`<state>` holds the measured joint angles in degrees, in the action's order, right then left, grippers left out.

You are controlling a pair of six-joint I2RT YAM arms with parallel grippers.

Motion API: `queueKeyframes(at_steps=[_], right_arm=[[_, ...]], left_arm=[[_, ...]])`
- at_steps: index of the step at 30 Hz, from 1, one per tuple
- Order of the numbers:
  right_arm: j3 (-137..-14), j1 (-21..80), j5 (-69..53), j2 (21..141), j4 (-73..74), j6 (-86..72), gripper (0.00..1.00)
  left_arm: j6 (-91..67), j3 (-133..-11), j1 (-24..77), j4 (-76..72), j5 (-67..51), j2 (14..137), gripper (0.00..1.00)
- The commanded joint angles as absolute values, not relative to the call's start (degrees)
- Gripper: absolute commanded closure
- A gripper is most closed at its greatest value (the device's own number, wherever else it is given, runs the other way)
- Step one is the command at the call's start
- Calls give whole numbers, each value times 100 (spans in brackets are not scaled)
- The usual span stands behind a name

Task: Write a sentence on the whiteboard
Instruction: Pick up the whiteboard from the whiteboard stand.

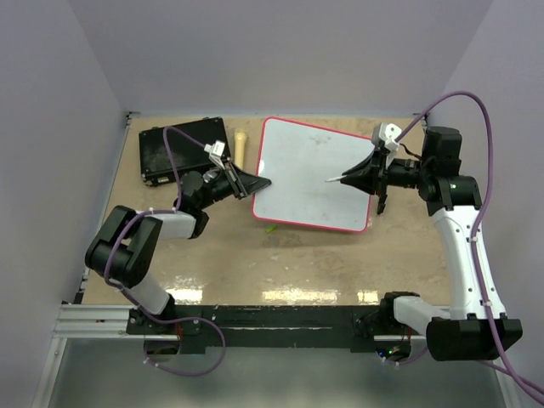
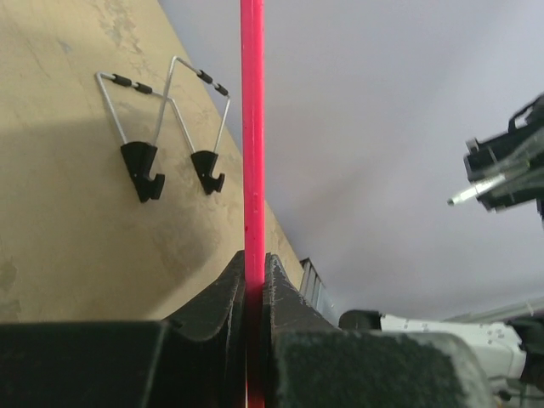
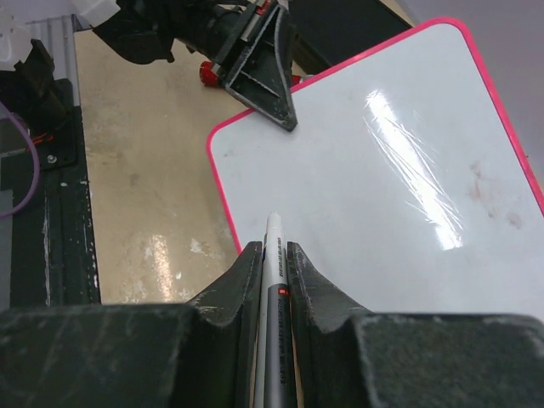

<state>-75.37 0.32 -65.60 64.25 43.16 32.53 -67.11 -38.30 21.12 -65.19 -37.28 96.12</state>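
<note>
The whiteboard [image 1: 310,174] is held up above mid-table, white with a red-pink rim; it also shows in the right wrist view [image 3: 382,195]. Its face is blank apart from faint smudges; no sentence shows on it. My left gripper [image 1: 257,183] is shut on the board's left edge; in the left wrist view the red rim [image 2: 252,127] runs straight up from between the jaws of that gripper [image 2: 253,255]. My right gripper [image 1: 364,176] is shut on a white and grey marker [image 3: 274,234], its tip pointing left a little above the board's right half [image 1: 333,179]. The right gripper [image 3: 274,248] and marker [image 2: 476,189] also show from the left wrist.
A black case [image 1: 183,149] lies at the back left, with a wooden cylinder [image 1: 240,146] between it and the board. A small green bit [image 1: 271,228] lies in front of the board. Two wire legs with black feet [image 2: 140,161] show left of the rim. Walls enclose three sides.
</note>
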Motion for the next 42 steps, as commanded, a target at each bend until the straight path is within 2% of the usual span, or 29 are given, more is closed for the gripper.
queueKeyframes(at_steps=[1,6,11,30,42], right_arm=[[-7374,18,-6680,6328,3929,3015,100],[-7216,18,-6680,6337,3771,2945,100],[-7075,9,-6680,6372,3577,2865,100],[-7119,18,-6794,6346,3691,3032,100],[-6908,9,-6847,6346,3454,2936,100]], left_arm=[[-6241,-3447,2074,-9405,-4034,8747,100],[-5863,-3050,2065,-9106,-4113,8350,100],[-5985,-2970,2065,-9448,-4131,8455,100],[-5845,-5923,2083,-8755,-4553,10239,100],[-5282,-4914,2118,-8270,-4403,9748,100]])
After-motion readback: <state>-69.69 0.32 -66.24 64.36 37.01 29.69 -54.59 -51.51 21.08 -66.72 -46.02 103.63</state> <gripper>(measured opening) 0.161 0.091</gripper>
